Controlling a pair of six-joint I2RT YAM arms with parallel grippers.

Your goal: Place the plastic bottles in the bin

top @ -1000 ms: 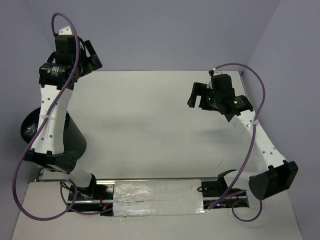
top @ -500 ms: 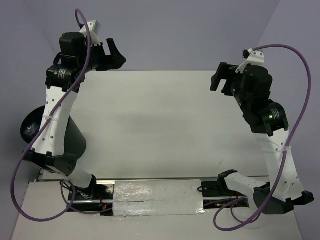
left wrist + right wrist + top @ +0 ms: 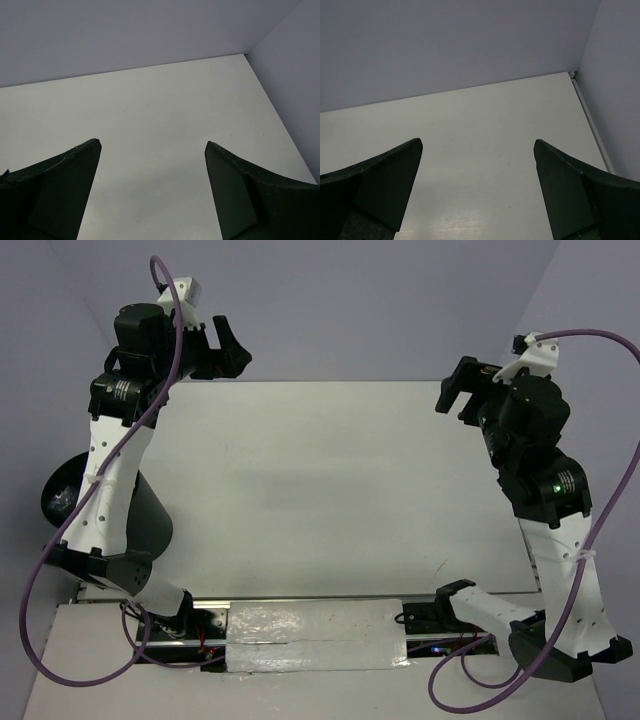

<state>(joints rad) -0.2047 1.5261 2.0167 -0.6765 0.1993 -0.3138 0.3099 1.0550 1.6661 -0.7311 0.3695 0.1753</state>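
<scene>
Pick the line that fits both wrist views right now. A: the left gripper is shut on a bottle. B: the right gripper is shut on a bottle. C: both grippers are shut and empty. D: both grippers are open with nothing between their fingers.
D: the left gripper and the right gripper each have their fingers spread wide, and only the bare table shows between them.

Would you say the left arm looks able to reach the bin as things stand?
Probably yes: the bin sits just beside the left arm at the left edge of the table, and the left gripper is open, empty and raised, with nothing visible between them.
</scene>
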